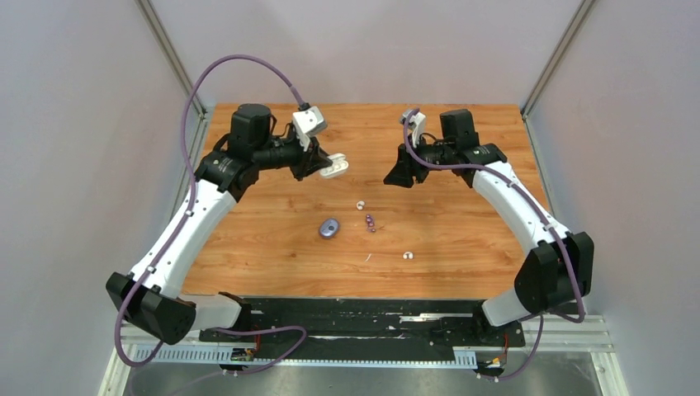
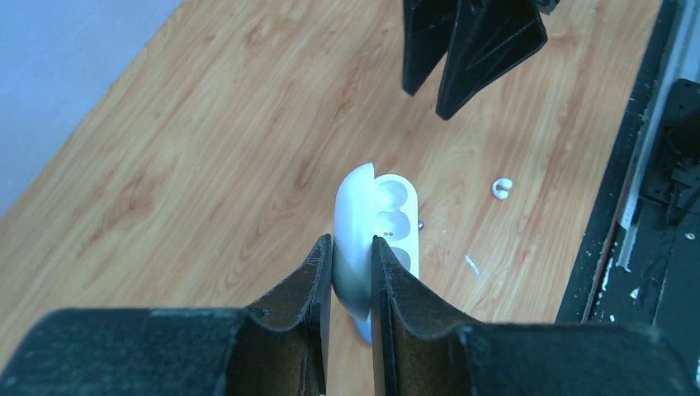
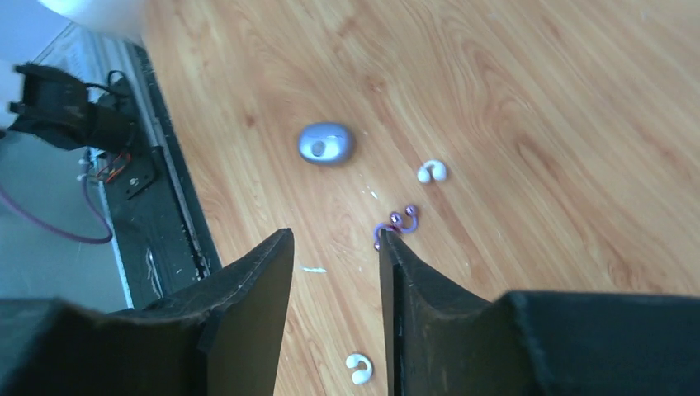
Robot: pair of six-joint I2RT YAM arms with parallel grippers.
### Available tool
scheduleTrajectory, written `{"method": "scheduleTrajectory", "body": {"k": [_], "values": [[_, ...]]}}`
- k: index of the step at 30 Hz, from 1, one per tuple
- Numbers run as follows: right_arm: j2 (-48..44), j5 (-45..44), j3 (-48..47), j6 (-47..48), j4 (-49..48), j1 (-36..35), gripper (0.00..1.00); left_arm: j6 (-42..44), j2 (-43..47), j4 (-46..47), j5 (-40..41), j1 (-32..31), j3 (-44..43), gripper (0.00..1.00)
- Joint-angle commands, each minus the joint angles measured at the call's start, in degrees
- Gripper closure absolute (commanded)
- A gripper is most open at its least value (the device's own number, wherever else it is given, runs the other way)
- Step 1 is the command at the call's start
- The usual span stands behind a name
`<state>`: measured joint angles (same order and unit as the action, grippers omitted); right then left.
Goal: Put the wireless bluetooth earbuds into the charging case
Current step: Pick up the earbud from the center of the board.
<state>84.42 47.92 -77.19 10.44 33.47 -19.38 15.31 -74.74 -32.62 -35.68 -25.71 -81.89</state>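
1. Now, your left gripper [image 1: 323,165] clamps the open white charging case [image 1: 334,168] above the wooden table [image 1: 272,256].
2. Your right gripper [image 1: 402,176] hangs with its jaws parted, holding nothing.
3. The purple earbuds [image 1: 370,221] lie mid-table, with one white earbud [image 1: 361,205] at their 11 o'clock, a second white earbud [image 1: 407,256] at 4 and the purple case [image 1: 329,227] at 9.
4. Pale grey walls [image 1: 82,124] close in the table.

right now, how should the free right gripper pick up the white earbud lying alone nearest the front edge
Straight down from above, I'd say. The white earbud lies flat on the table as a small open curl, clear of the purple earbuds. Set the right gripper to pinch across the curl's closed back, not its gap.
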Motion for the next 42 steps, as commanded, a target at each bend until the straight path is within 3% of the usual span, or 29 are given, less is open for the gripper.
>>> {"method": "scheduleTrajectory", "body": {"k": [1, 5, 10, 15, 25, 32, 42], "values": [[4.6, -7.0, 1.0, -1.4, -1.5, -0.1, 0.61, -3.3, 3.8, 0.8, 0.8, 4.5, 2.0, 1.0], [11.2, -7.0, -1.5, 2.2, -1.3, -1.1, 0.64, -3.9, 5.2, 0.4, 1.2, 7.4, 4.9, 1.0], [16.2, -5.5, -6.1, 24.9, 10.5, -1.1, 0.66, -4.5, 6.2, 0.6, 0.7, 7.7, 7.4, 1.0], [13.0, -6.6, 1.2, 38.3, 13.1, -0.5, 0.65, -6.3, 5.5, 2.4, -0.7, 7.7, 7.9, 1.0], [17.3, -6.8, -1.2, 32.8, 12.6, -0.3, 0.63, -0.2, 3.7, -0.2, -5.0, 7.8, 7.0, 1.0], [3.5, -7.6, 14.7, 41.5, 11.3, -0.2, 0.63, 6.0, 4.5, -1.8, -4.8, 7.8, 6.7, 1.0], [-0.9, -12.3, 24.7, 36.4, 8.7, -0.6, 0.57, 5.0, 2.5, -0.7, -6.6, 7.8, 5.4, 1.0]]}}
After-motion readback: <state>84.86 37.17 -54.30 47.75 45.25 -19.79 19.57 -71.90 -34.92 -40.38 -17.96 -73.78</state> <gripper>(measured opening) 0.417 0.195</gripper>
